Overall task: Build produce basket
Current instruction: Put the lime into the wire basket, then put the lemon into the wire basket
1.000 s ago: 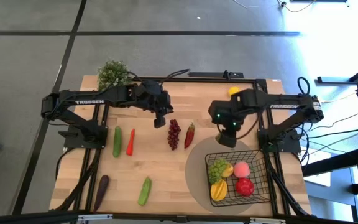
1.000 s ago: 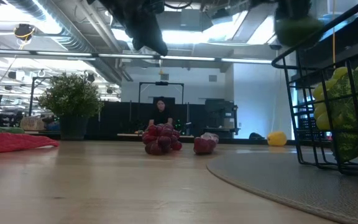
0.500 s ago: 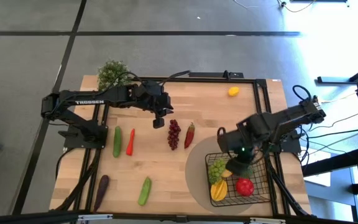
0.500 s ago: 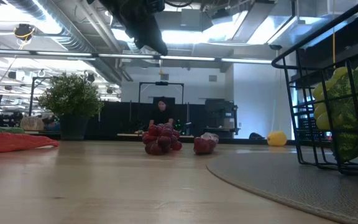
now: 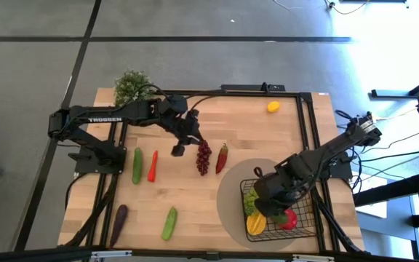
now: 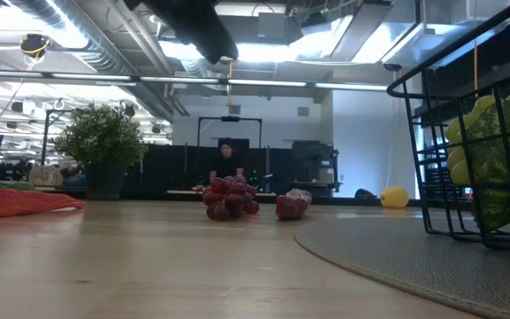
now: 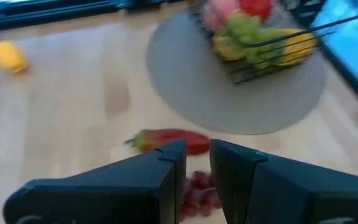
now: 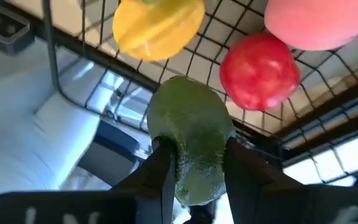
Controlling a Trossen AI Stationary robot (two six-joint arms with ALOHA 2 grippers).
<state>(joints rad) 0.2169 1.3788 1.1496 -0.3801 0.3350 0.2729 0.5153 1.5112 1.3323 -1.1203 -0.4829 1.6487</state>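
A: Avocado (image 8: 191, 140) is pinched lengthwise by the right end effector (image 8: 194, 155), long axis pointing into the basket (image 5: 304, 211).

B: Left end effector (image 7: 196, 163), nearly closed and empty, is hung over the dark grapes (image 5: 204, 156).

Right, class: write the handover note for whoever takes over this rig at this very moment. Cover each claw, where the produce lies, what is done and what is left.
Right claw: shut on a green avocado, above the basket, not yet released.
Left claw: holds nothing, fingers nearly together, above the table beside the dark red grapes.
Done: green grapes, red apple, pink peach and a yellow fruit in the basket.
Left: dark red grapes, chili, cucumber, carrot, eggplant, second cucumber, lemon, all on the table.
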